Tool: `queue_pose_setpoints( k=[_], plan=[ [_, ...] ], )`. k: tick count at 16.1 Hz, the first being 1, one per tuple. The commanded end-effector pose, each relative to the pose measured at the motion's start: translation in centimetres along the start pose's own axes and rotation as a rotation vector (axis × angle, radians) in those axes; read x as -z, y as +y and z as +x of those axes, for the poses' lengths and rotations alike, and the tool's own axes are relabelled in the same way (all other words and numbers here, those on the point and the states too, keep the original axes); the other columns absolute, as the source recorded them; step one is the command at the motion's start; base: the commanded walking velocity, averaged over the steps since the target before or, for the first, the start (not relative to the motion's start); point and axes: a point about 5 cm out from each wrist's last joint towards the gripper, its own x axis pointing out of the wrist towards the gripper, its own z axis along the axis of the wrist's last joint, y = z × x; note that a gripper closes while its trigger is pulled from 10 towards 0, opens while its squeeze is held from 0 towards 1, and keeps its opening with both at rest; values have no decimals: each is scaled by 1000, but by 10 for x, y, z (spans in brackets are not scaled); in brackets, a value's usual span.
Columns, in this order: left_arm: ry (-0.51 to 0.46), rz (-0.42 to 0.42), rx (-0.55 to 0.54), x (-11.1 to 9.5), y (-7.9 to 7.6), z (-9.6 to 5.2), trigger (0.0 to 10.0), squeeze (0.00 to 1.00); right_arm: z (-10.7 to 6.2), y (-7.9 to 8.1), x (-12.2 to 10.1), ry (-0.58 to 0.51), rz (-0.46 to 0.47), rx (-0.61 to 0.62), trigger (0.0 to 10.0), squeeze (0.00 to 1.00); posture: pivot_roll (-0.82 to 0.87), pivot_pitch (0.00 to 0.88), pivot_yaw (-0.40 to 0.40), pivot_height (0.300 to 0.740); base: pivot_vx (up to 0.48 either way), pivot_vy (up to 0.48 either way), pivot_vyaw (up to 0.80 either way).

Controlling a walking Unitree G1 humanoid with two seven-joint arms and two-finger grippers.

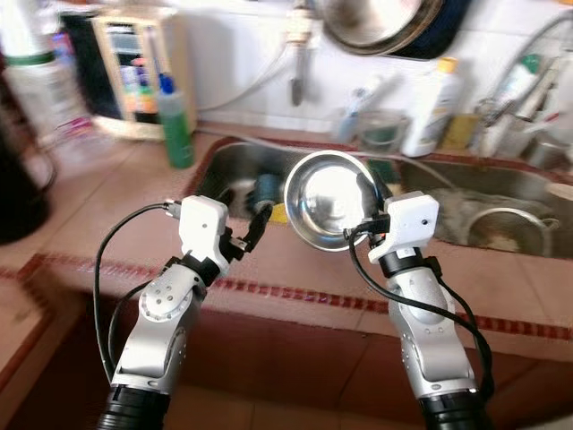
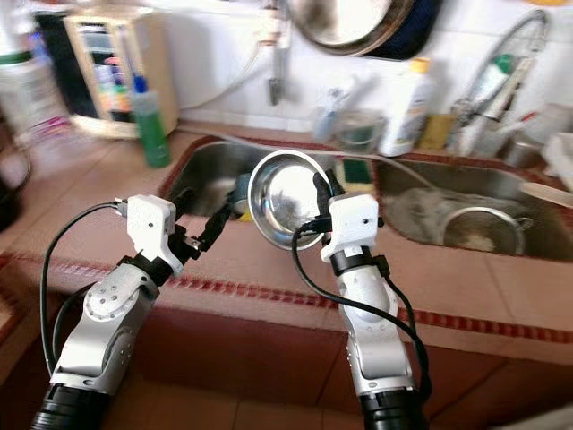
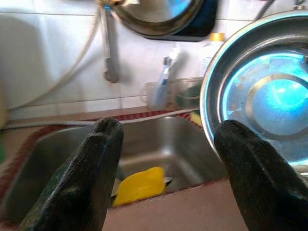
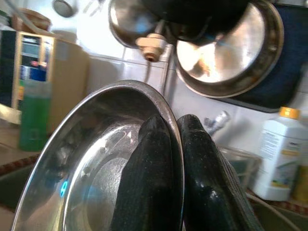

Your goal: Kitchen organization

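A shiny steel bowl (image 1: 327, 199) is held tilted on edge above the tiled counter, just in front of the double sink (image 1: 224, 161). My right gripper (image 1: 372, 192) is shut on the bowl's rim (image 4: 163, 108), one finger inside and one outside. My left gripper (image 1: 254, 229) is open with nothing between its fingers (image 3: 91, 163), hovering over the counter edge to the left of the bowl (image 3: 269, 96). A yellow object (image 3: 142, 185) lies in the left basin beyond it.
A green bottle (image 1: 176, 125) and a beige appliance (image 1: 134, 72) stand at the back left, a dark vessel (image 1: 18, 188) at the far left. A white bottle (image 1: 430, 107) stands behind the sink. The right basin holds a metal strainer (image 1: 506, 228). Pans (image 1: 376, 22) hang on the wall.
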Motion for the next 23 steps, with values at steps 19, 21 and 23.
queue_pose_setpoints(
  k=[19, 21, 23],
  plan=[
    [26, -18, 25, -11, -6, 3, 10000, 0, 8, -10, 0, 27, 55, 14, 10000, 0, -108, 14, -1, 740, 268, 0, 0],
    [41, -11, 63, -15, -12, 3, 10000, 0, 12, -18, 2, 61, 96, 32, 10000, 0, -107, 24, 7, 740, 0, 0, 0],
    [67, 2, 134, -20, -24, 1, 10000, 0, 18, -37, 10, 127, 130, 65, 10000, 0, -101, 41, 18, 740, 0, 0, 0]
  ],
)
